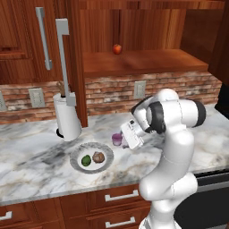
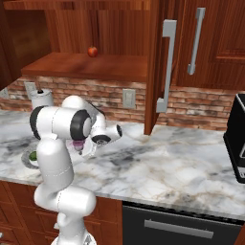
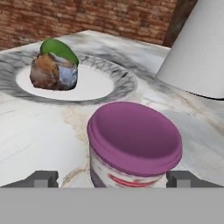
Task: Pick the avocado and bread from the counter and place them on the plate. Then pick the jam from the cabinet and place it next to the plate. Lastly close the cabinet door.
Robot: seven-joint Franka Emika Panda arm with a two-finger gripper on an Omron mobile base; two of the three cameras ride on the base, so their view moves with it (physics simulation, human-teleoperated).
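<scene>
Underfoot, so to speak, the counter [image 1: 36,156] is white-grey marble with dark and tan veins, backed by a red brick wall with pale outlet plates and dark reddish-brown wood above. Near its front edge sits the plate [image 1: 106,163], carrying the avocado [image 1: 86,160] and the bread [image 1: 98,157] side by side. Just beside the plate's right rim stands the jam [image 1: 117,138], upright on the marble, with the gripper [image 3: 112,178] low around it: 2 fingertips [image 3: 41,178] flank the jar with a gap showing on each side, jaws released. A red mark on the jar's label cannot be read. The cabinet door [image 1: 76,67] stands open; the cabinet [image 1: 143,60] shelf holds 1 small red-orange fruit [image 1: 117,48]. A white paper towel roll [image 1: 67,117] stands toward the back edge.
</scene>
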